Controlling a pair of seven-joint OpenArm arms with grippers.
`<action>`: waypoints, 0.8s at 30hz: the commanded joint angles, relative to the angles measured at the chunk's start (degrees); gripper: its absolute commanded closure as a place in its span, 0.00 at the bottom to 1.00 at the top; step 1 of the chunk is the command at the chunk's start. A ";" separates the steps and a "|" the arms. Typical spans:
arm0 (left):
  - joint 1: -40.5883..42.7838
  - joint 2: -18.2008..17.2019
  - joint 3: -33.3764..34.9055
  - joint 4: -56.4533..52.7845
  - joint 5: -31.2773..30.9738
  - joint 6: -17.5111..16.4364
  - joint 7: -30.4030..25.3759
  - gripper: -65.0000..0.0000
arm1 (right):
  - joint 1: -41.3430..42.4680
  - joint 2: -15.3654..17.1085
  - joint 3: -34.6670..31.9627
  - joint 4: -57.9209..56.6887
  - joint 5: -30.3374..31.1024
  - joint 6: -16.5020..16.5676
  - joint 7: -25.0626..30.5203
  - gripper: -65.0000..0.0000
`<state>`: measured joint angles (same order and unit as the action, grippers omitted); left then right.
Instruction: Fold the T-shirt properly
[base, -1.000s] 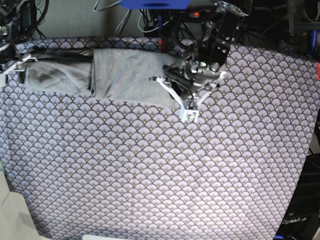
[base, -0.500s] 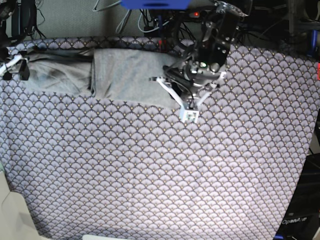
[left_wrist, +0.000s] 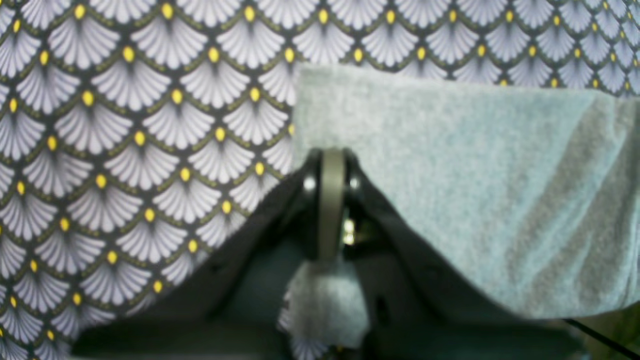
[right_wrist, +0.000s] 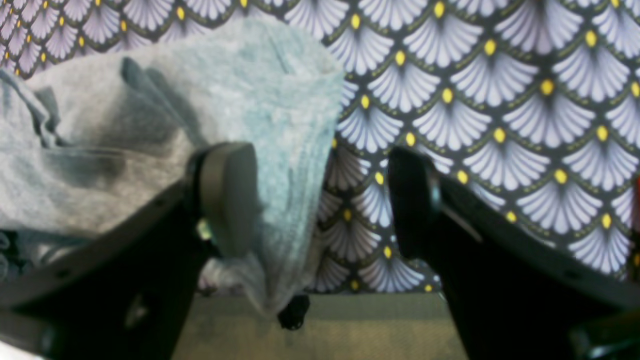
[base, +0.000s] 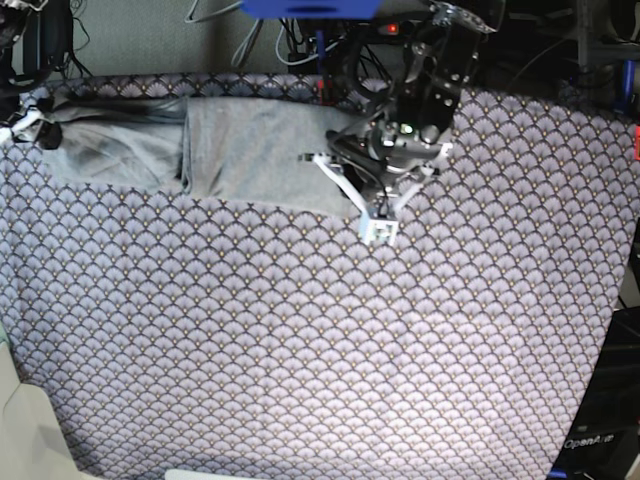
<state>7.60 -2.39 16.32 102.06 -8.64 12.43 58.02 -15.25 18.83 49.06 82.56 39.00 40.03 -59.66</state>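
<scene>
My left fingers (left_wrist: 331, 165) are pinched together on nothing, above the T-shirt (base: 255, 150); grey cloth spreads right of them. My right fingers (right_wrist: 227, 195) gape apart, cloth lying below them on the table (base: 320, 340).

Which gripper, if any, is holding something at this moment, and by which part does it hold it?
The left gripper is shut above the T-shirt, holding nothing. The right gripper is open: one of its fingers hovers over cloth, nothing is clamped.

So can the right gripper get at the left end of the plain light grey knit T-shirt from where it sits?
Probably yes: the right gripper is open, and the T-shirt edge already lies below its jaws, unobstructed.
</scene>
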 joint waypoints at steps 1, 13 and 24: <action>-0.69 0.24 -0.01 1.37 -0.01 -0.07 -0.83 1.00 | 0.26 0.99 -0.49 0.91 1.04 -0.03 0.89 0.35; -0.96 0.24 -0.10 1.46 -0.01 -0.07 -0.66 1.00 | 0.34 0.91 -8.40 0.73 1.13 -0.03 0.89 0.35; -1.05 0.24 -0.18 1.46 -0.01 -0.07 -1.01 1.00 | 0.34 0.91 -8.40 0.73 1.13 -0.03 0.80 0.52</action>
<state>7.40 -2.39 16.21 102.21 -8.64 12.43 58.02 -15.11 18.46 40.36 82.54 39.29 40.03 -59.35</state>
